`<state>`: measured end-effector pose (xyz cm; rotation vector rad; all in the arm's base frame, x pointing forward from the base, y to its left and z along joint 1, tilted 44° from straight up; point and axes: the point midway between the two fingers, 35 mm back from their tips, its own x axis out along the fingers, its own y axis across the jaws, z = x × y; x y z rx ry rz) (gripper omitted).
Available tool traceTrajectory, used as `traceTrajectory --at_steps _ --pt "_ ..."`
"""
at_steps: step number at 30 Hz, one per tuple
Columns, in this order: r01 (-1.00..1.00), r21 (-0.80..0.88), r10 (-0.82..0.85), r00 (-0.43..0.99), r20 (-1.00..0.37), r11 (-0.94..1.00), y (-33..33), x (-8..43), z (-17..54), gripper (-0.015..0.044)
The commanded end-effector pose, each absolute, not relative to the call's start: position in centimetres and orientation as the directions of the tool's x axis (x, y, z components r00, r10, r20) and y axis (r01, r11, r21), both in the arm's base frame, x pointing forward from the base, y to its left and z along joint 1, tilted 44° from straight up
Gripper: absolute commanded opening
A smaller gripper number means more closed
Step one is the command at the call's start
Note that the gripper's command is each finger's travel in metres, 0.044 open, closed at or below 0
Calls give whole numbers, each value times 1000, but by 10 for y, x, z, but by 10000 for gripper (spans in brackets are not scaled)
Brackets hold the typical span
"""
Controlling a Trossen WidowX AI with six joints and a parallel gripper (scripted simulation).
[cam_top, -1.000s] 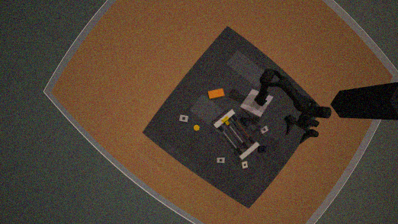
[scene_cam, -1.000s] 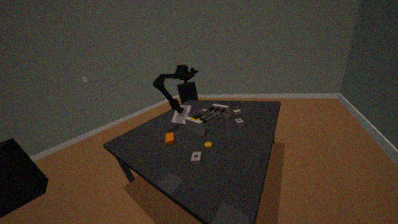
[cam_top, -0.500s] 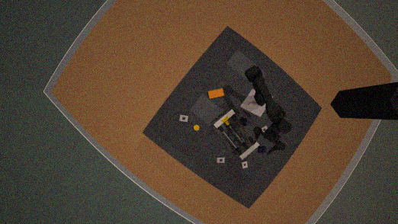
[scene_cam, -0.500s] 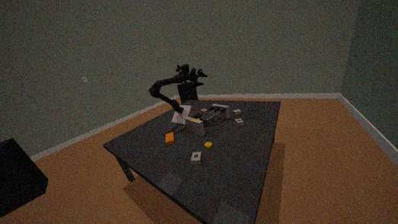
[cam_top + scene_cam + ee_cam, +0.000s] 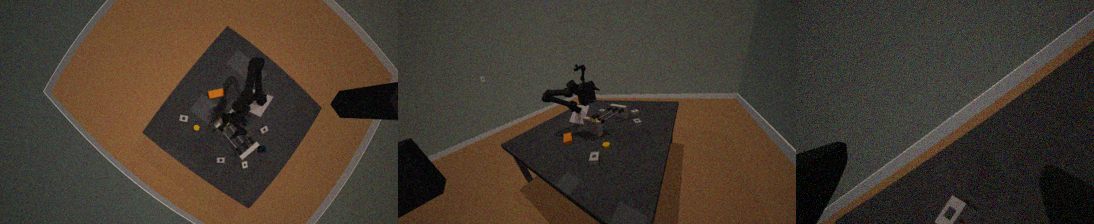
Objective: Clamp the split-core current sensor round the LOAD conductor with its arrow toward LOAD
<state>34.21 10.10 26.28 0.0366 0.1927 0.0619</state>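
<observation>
A rack with pale end blocks (image 5: 249,151) (image 5: 596,129) stands on the dark table and carries several parallel conductors. A yellow mark (image 5: 228,123) (image 5: 593,120) shows at one end; no lettering is readable, so I cannot tell which conductor is LOAD. A small dark blue thing (image 5: 261,148) beside the far end block may be the sensor; its arrow and jaws cannot be made out. My gripper (image 5: 945,165) is wide open and empty, its fingers at the lower left and right of the wrist view. In the top view the arm's end overlaps the rack; in the exterior view it is raised above it.
An orange block (image 5: 216,93) (image 5: 567,139) and a yellow disc (image 5: 196,127) (image 5: 606,145) lie on the table. Several pale square tags stand around the rack, one of them (image 5: 184,118) (image 5: 594,153) near the disc. The arm stands by a white plate (image 5: 259,111) (image 5: 574,117).
</observation>
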Motion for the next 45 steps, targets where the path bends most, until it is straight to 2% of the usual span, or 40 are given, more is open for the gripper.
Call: traceTrajectory --at_steps 1,6,11,13,17,20,23,26,32,45 --pt "-35 44 38 996 -81 998 48 336 292 440" --pt "-2 2 1 999 45 1000 2 317 322 440" --pt "3 7 -4 999 36 1000 0 317 320 440" --pt "36 54 -32 997 -74 998 3 324 300 440" --pt "179 90 -131 913 -386 980 14 328 240 440" --pt "288 11 -233 796 -558 958 20 318 204 440" --pt "375 -176 -391 639 -662 910 22 295 178 440" --pt "396 -409 -568 523 -636 822 23 274 174 440" --pt "369 -588 -688 489 -535 720 25 262 185 440" --pt "365 -598 -694 487 -530 713 25 261 185 440"
